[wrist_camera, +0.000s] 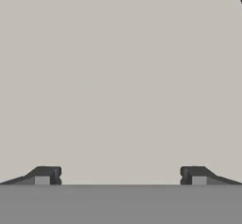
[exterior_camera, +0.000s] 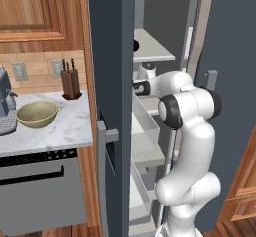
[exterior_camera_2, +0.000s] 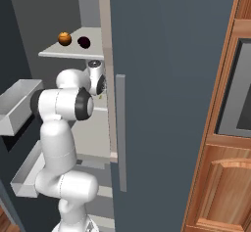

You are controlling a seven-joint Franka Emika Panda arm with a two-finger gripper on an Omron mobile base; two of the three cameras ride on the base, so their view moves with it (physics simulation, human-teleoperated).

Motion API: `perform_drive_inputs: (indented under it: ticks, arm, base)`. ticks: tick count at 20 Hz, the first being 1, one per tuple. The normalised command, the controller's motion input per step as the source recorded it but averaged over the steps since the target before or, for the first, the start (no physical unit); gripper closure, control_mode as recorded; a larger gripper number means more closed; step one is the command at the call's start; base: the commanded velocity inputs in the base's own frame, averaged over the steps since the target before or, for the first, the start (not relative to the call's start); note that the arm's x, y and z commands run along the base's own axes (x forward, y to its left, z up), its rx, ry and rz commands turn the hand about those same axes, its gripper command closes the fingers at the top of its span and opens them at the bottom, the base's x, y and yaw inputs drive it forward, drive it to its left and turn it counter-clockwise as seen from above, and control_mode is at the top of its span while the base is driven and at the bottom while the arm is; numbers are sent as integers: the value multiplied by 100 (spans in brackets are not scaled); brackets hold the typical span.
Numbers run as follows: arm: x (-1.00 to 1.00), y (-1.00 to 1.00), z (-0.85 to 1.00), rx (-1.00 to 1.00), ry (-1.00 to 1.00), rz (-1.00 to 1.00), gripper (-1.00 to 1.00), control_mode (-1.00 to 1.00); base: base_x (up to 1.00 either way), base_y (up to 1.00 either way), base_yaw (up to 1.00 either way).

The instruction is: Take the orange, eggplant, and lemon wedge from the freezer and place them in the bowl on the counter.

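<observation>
The freezer [exterior_camera: 107,56] stands open, and my arm reaches in below its white shelf [exterior_camera_2: 73,51]. On that shelf the orange [exterior_camera_2: 64,38] lies next to the dark eggplant [exterior_camera_2: 84,42], both above my wrist [exterior_camera_2: 95,74]. The eggplant [exterior_camera: 136,45] peeks past the door edge in the left base view. A tiny yellowish speck [exterior_camera_2: 100,97] shows beside my hand; I cannot tell whether it is the lemon wedge. My gripper [wrist_camera: 120,176] is open, with nothing between its fingertips [wrist_camera: 47,176] and a plain pale grey surface ahead. The olive-tan bowl [exterior_camera: 37,113] sits on the marble counter [exterior_camera: 60,131] to the left.
A coffee machine [exterior_camera: 4,106] and a knife block [exterior_camera: 71,83] share the counter with the bowl. The steel dishwasher [exterior_camera: 40,191] sits under it. White bins stand to the left of my arm. The freezer door [exterior_camera_2: 162,79] and wooden cabinets [exterior_camera_2: 225,187] close off the right.
</observation>
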Motion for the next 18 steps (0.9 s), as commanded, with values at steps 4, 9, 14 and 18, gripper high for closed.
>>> perform_drive_inputs:
  ticks: [4,9,14,18]
  arm:
    - [0,0,-51,0,1,0,-100,-100]
    - [-2,0,-46,0,3,0,-100,-100]
    - [-18,0,-27,0,4,0,-100,-100]
    - [-34,0,-2,0,-1,0,-100,-100]
  base:
    - [0,0,0]
    - [0,0,0]
    - [0,0,0]
    - [0,0,0]
